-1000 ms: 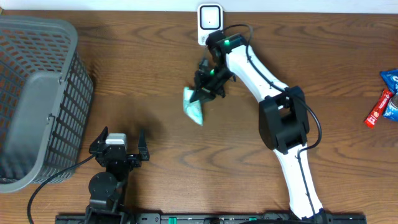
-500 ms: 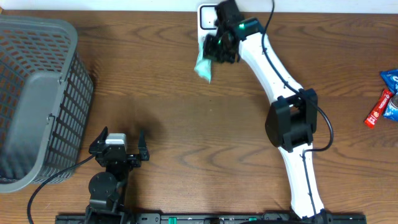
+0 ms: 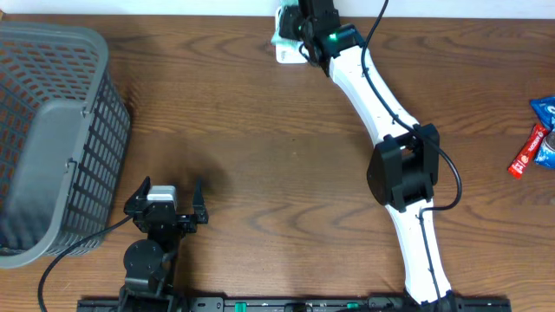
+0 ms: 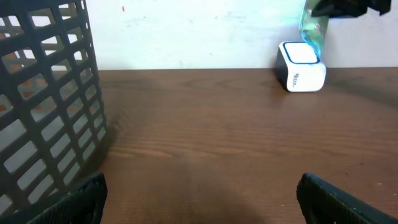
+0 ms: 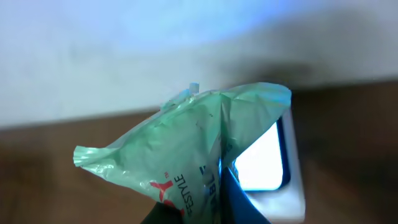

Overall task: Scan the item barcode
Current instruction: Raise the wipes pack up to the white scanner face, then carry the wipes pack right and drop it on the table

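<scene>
One second brings the right hand (image 3: 295,24), clenched on a pale green plastic packet (image 5: 186,155), above the white box scanner (image 4: 301,68); scanning looks imminent.

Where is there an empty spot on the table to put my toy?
Bare wood lies between the basket and the right arm, and between that arm and the snack packets. It is crowded at the scanner, where the right gripper holds the green packet.

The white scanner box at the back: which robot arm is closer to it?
Right. The right gripper holds a green packet just above the scanner box; the left gripper sits open near the front edge, far from it.
</scene>
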`<move>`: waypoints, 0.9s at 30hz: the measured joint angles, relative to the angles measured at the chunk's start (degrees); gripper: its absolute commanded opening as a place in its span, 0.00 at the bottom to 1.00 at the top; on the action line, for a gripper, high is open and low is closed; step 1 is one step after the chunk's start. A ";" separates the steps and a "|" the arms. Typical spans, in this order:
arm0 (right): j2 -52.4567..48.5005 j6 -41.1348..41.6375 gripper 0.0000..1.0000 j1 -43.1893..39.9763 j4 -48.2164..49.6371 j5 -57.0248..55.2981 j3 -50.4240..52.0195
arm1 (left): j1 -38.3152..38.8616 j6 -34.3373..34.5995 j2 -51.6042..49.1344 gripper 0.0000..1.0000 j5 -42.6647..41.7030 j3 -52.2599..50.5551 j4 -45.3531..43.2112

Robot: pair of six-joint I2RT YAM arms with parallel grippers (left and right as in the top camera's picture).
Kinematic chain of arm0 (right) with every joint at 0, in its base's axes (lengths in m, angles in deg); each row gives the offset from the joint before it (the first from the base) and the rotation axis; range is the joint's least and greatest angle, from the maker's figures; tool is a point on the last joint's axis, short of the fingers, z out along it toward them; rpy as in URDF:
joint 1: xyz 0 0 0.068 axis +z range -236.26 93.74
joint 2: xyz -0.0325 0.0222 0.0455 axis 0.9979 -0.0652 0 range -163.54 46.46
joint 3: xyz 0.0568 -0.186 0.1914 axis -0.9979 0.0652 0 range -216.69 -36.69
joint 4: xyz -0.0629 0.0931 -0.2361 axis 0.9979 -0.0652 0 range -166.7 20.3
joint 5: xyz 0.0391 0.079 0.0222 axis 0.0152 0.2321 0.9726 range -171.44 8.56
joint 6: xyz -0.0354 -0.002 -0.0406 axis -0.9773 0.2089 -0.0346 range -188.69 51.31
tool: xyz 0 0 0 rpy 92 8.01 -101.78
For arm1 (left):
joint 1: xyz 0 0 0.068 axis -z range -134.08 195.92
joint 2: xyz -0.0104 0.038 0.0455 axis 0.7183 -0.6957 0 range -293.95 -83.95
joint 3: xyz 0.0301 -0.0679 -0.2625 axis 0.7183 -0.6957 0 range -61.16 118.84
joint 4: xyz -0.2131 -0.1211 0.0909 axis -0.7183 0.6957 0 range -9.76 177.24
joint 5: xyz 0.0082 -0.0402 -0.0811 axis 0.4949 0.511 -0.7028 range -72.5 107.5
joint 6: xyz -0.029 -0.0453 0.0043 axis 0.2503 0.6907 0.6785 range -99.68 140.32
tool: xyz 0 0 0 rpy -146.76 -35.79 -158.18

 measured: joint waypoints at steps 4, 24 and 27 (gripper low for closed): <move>-2.45 -0.81 0.02 -0.09 6.47 -2.54 -0.04 | 0.00 -0.02 0.00 0.98 0.02 0.00 0.00; -7.93 -6.23 0.02 0.00 10.69 -8.63 -1.03 | 0.00 0.00 0.00 0.98 0.02 0.00 0.00; -8.11 -7.89 0.02 -0.07 3.98 -10.78 -4.46 | 0.00 0.00 0.00 0.98 0.02 0.00 0.00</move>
